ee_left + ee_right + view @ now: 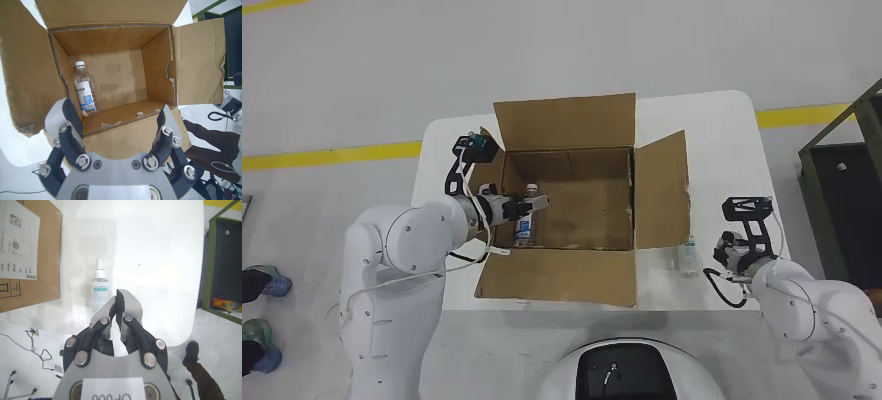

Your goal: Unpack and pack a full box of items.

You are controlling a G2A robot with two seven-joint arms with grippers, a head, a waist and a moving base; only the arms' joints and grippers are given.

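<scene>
White counter [712,130]. L pincer [115,106] wide open, empty, over bottle [86,89] in box [562,122]; advise clearing side wall, gripping mid-body. R pincer [117,296] closed, empty.

The box [158,75] is made of matt brown corrugated cardboard, rough and torn along its edges. The bottle [86,89] inside is formed of clear glossy plastic. The spray bottle [99,291] is likewise clear plastic. The bench [151,256] is finished smooth and white. The left hand [116,106] and right hand [117,298] are faced in dull grey metal and ribbed black rubber.
</scene>
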